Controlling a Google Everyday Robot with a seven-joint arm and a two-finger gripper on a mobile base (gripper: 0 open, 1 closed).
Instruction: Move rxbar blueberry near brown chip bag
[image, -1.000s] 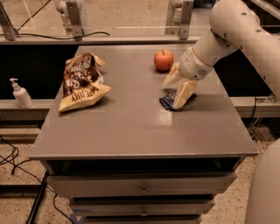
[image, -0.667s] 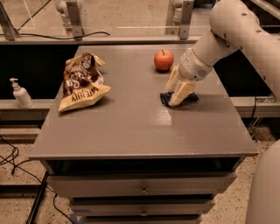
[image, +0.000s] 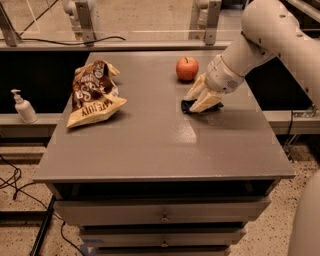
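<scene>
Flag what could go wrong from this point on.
1. The claw sits low over the dark snack bar on the right side of the table, hiding most of it; a shallow hold could let the flat bar slip.
2. The apple lies close behind; a careless lift may set it rolling.
3. The chip bag lies far left, so a long carry follows.

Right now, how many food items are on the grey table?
3: the wrinkly brown chip bag at left, the round red apple at the back, and the dark navy-blue rxbar blueberry mostly hidden under the gripper beside the apple. Nothing else shows.
</scene>
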